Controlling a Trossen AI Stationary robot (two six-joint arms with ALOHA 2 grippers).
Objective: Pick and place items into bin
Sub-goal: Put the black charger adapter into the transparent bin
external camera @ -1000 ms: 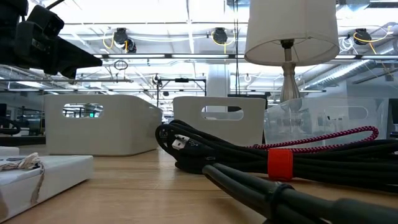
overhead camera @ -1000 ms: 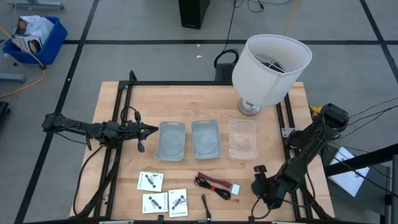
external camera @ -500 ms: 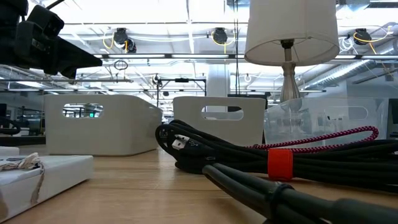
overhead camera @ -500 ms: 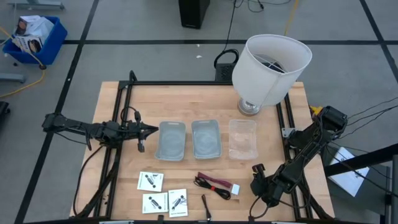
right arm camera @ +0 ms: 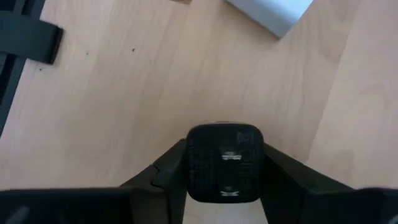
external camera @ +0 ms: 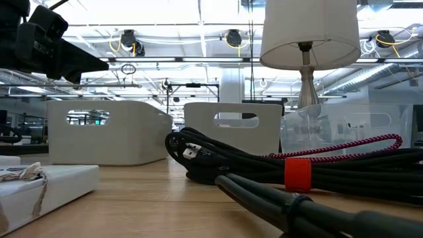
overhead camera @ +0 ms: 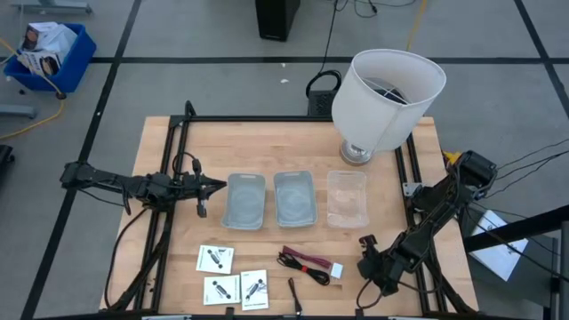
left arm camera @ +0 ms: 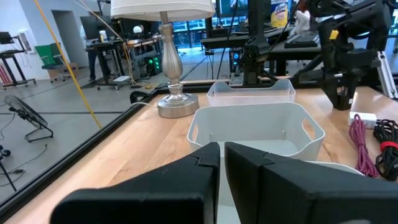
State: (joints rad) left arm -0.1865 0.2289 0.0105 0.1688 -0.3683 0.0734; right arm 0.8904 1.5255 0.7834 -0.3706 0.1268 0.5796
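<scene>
A small black cube [right arm camera: 224,163] sits between the fingers of my right gripper [overhead camera: 365,258] near the table's front right; the gripper is shut on it. In the high view the gripper hides the cube. The black-and-red cable bundle [overhead camera: 305,264], a tiny white block [overhead camera: 336,269] and a thin dark stick [overhead camera: 293,293] lie on the wood at the front middle. Three white cards [overhead camera: 214,259] [overhead camera: 220,290] [overhead camera: 254,289] lie flat at the front left. My left gripper [overhead camera: 213,185] waits shut, level, beside the left bin [overhead camera: 246,200]. My right gripper pinches the black cube by two opposite sides [right arm camera: 193,168] between its two fingers [right arm camera: 163,177]. The fingers come steeply from above, slanting toward the table's left. Whether the cube rests on the wood or hangs clear I cannot tell.
Three bins stand in a row mid-table: two pale ones [overhead camera: 246,200] [overhead camera: 295,197] and a clear one [overhead camera: 347,197]. A large white lampshade on a metal foot [overhead camera: 388,93] stands at the back right. A black frame [overhead camera: 173,160] runs along the table's sides.
My right gripper has sunk a little toward the wood and edged toward the table's left. The cards, cable bundle, stick and bins have stayed where they were.
</scene>
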